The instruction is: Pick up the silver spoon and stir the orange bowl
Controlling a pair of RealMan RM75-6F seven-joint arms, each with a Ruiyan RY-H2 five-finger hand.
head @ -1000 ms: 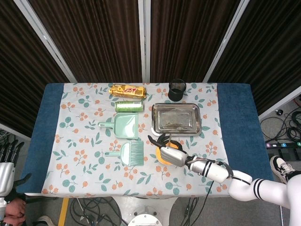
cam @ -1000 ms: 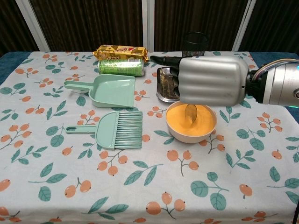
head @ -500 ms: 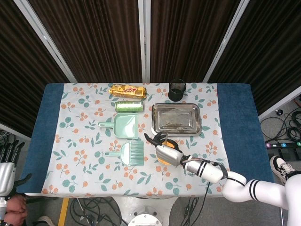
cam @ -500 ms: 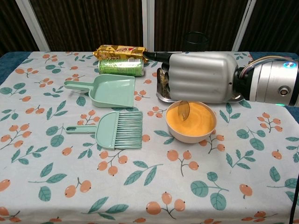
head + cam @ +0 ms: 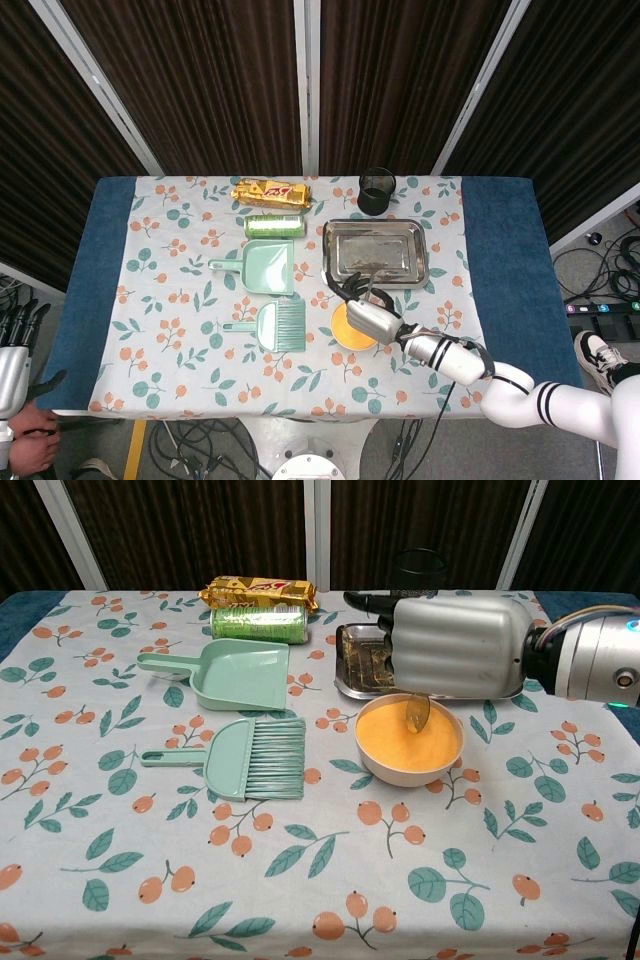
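The orange bowl (image 5: 409, 742) (image 5: 350, 327) sits right of the table's middle, filled with orange stuff. My right hand (image 5: 455, 648) (image 5: 368, 318) hovers over its far rim and holds the silver spoon (image 5: 417, 711), handle hidden in the fist. The spoon's round end hangs into the bowl's far right part. In the head view the spoon's handle is a thin line above the hand. My left hand (image 5: 12, 350) hangs off the table's left front corner, fingers straight and apart, holding nothing.
A steel tray (image 5: 375, 252) (image 5: 353, 668) lies just behind the bowl. A green dustpan (image 5: 221, 675) and brush (image 5: 250, 757) lie left of it. A green can (image 5: 258, 622), a gold snack pack (image 5: 258, 588) and a black cup (image 5: 377, 190) stand at the back.
My right hand has moved a little to the right, carrying the spoon's end a short way across the orange surface. The left hand has not moved.
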